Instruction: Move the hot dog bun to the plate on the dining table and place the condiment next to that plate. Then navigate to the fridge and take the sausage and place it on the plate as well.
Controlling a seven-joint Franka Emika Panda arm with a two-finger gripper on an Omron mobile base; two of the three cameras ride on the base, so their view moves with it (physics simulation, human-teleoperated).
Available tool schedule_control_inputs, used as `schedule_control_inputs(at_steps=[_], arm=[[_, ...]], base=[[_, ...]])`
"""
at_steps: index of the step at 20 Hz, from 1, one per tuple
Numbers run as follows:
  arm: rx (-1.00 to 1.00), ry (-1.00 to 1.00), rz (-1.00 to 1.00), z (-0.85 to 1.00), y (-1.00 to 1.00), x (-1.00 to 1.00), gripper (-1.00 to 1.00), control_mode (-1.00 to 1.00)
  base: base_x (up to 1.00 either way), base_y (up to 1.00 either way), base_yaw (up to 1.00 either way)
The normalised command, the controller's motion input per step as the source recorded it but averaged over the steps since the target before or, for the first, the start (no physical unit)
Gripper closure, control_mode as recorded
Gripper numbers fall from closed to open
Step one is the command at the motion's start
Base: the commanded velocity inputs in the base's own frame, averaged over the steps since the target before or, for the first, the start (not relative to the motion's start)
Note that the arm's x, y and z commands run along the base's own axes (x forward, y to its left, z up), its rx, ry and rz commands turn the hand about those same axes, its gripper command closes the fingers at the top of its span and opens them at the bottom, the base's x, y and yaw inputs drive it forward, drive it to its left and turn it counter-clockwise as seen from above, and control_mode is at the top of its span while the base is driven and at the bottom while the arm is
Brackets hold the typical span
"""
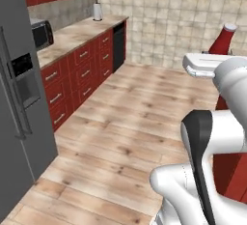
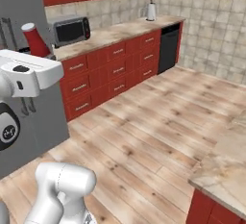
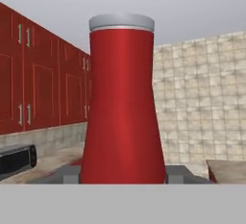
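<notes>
The condiment (image 3: 122, 107), a red bottle with a pale grey cap and no readable label or writing on the side that shows, stands upright between the two fingers of the tool (image 3: 122, 174). The tool is partly closed on the bottle's wide base, one dark finger (image 3: 70, 174) on each side of it. In the left base view the condiment (image 1: 223, 40) rises above the white hand at the right, held high over the wooden floor (image 1: 125, 137); in the right base view it (image 2: 35, 39) sticks up at the left, in front of the fridge (image 2: 21, 6).

The grey fridge (image 1: 19, 98) stands at the near left, with a dark dispenser panel in its door and no brand to be read. Beyond it a run of red cabinets (image 1: 79, 72) under a beige table (image 1: 72, 35) leads to the far tiled wall (image 1: 183, 16). A black microwave (image 2: 71, 30) sits on that table just beside the fridge, and a white paper roll (image 1: 97, 11) stands at its far end. A black dishwasher front (image 2: 169, 47) closes the row. At the near right, a corner of the dining table (image 2: 226, 165) shows, veined beige on red cabinets.
</notes>
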Motion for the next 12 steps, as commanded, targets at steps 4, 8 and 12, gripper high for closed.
schedule_control_inputs(at_steps=[4,8,12], arm=[[0.00,0.00,0.00,0.00,0.00,0.00,1.00,1.00],[0.00,0.00,0.00,0.00,0.00,0.00,1.00,1.00],[0.00,0.00,0.00,0.00,0.00,0.00,1.00,1.00]], base=[[1.00,0.57,-0.43],[1.00,0.63,-0.42],[1.00,0.75,-0.46]])
